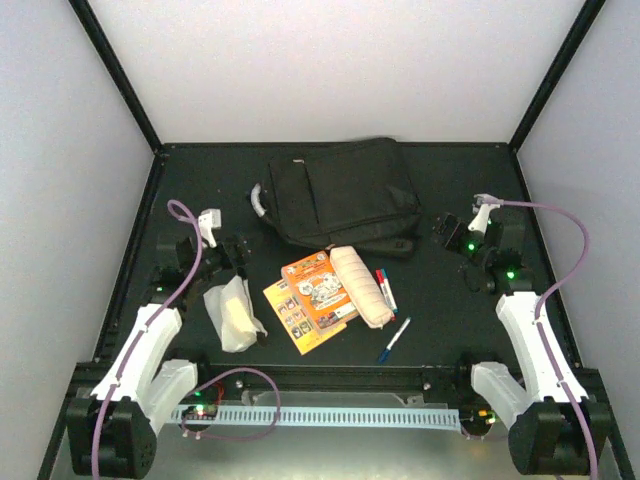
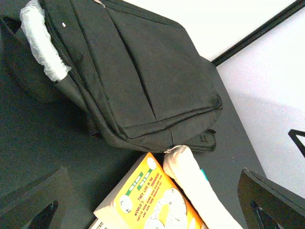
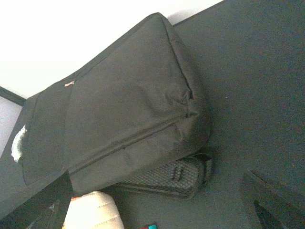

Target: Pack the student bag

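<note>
Student bag lies flat btwn L & R jaws, touching neither; both spread wide.

Lighting: even and diffuse, from overhead. Walls: bright white, near washed out.
Counter: matt black, no glare.
Shadows: soft and thin, close under the student bag ahead of the left hand.
Bag fabric: dark, seams legible, little detail in the folds.
Handle wrap: highlights blown.
Focus: overhead view slightly soft and grainy. Wrist views are sharp on the bag, with the fingers dark and blurred at the lower corners.
Right wrist view: dimmer, wall overexposed.
</note>
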Robot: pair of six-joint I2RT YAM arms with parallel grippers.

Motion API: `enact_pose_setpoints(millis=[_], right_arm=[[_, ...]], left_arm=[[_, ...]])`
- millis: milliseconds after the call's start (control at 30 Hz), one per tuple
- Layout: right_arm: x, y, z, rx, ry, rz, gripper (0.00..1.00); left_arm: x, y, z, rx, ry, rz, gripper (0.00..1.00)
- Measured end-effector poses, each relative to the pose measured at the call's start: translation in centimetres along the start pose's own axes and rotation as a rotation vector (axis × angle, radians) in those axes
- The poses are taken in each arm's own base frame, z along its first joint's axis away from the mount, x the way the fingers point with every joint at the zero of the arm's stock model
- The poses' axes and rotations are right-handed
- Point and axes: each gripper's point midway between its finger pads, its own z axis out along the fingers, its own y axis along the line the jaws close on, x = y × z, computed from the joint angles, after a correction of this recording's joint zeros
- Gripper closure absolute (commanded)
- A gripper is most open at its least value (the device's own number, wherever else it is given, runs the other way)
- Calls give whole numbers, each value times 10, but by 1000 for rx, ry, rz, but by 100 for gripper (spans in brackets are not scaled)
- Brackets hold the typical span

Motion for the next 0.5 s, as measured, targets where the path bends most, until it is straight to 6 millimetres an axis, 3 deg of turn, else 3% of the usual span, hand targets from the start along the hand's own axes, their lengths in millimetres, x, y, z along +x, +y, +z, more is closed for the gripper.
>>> enact_pose_setpoints(millis=[333, 500], right_arm=[[3, -5, 0, 26, 12, 10, 0], [2, -16, 5, 91, 21, 47, 1]], left_arm=[[0, 11, 7, -37, 20, -22, 1], [3, 17, 12, -50, 36, -36, 1]])
